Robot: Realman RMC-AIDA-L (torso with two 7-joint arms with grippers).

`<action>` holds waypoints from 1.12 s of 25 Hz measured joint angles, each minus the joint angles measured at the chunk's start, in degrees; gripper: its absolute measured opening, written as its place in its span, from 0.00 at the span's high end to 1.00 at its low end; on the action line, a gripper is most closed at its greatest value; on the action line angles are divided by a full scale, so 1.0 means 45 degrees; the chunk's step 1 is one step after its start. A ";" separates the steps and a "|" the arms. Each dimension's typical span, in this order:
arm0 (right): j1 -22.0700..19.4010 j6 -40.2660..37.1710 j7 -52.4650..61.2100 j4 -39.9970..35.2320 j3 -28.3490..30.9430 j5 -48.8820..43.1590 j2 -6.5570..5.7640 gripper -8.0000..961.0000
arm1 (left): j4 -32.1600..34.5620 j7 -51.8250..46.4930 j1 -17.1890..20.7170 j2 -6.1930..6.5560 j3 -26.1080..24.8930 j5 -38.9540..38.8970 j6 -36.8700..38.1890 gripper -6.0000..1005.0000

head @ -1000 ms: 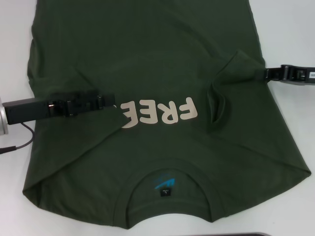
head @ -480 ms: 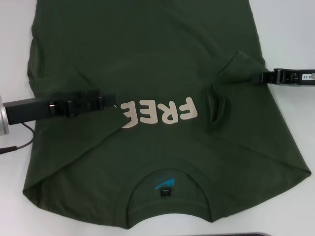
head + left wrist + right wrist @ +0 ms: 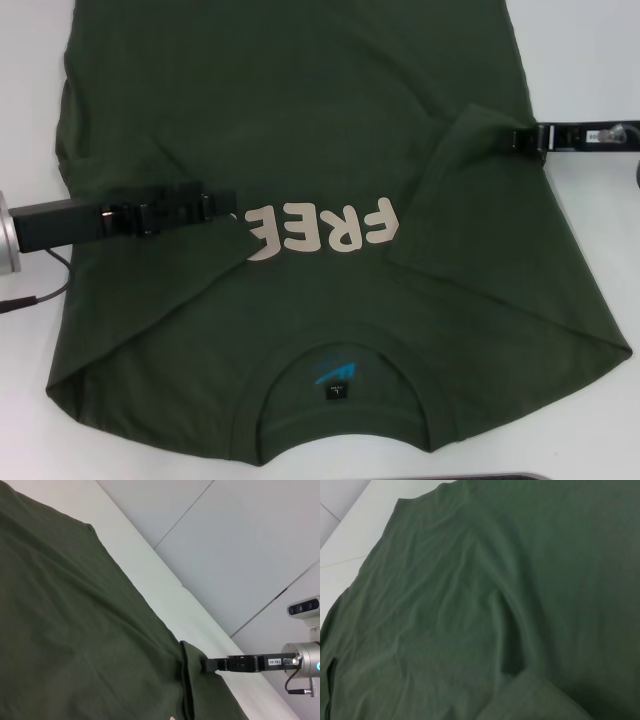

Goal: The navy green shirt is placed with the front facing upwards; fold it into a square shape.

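Observation:
The navy green shirt (image 3: 330,120) lies flat on the white table, collar (image 3: 340,350) toward me, with the pale letters "FREE" (image 3: 325,228) upside down. Its left sleeve is folded inward over the chest and covers part of the last letter. My left gripper (image 3: 226,207) hovers open over that sleeve's tip. The right sleeve (image 3: 460,200) is folded in too, and my right gripper (image 3: 512,140) is shut on its edge at the shirt's right side. The left wrist view shows that right gripper (image 3: 206,665) pinching a raised fold. Creased green cloth (image 3: 485,605) fills most of the right wrist view.
The white table (image 3: 590,60) shows bare on both sides of the shirt. A dark object's edge (image 3: 520,477) pokes in at the near side. A cable (image 3: 40,290) hangs off the left arm. Past the far table edge (image 3: 165,575) lies grey floor.
My right gripper has moved inward over the shirt with the right sleeve, and the bunched fold beside the letters has flattened. The left gripper has stayed put.

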 joint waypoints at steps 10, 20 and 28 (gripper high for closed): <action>0.0520 0.0819 -0.0069 -0.0050 -0.0264 0.0005 0.0080 0.92 | 0.0018 0.0000 0.0004 0.0000 0.0001 0.0000 -0.0042 0.13; -0.0320 0.0056 -0.0197 -0.1041 -0.0079 0.0991 -0.0024 0.88 | 0.0020 0.0000 0.0038 -0.0001 0.0001 0.0000 -0.0069 0.13; -0.1576 -0.2639 -0.1275 -0.1614 0.0517 0.1967 -0.0283 0.84 | 0.0020 0.0000 0.0058 -0.0019 0.0001 0.0000 0.0027 0.13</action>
